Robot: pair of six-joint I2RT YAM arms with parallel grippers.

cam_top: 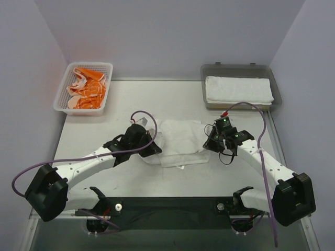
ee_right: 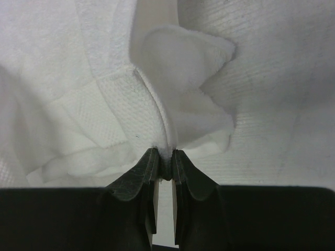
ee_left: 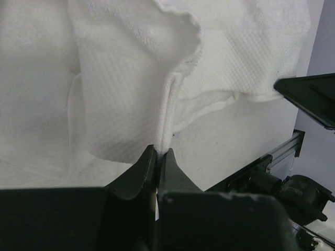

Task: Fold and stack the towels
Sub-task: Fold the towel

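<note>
As the fold needs two held edges, the left fingers (ee_left: 137, 175) and right fingers (ee_right: 137, 178) each pinch a hem of the white towel (cam_top: 180, 142), rumpled at centre frame on the table (cam_top: 104, 110).

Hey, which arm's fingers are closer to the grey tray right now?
Right. The right fingers pinch the middle towel at its right edge, near the tray's front-left corner. The left fingers pinch its left edge, farther off across the table.
</note>
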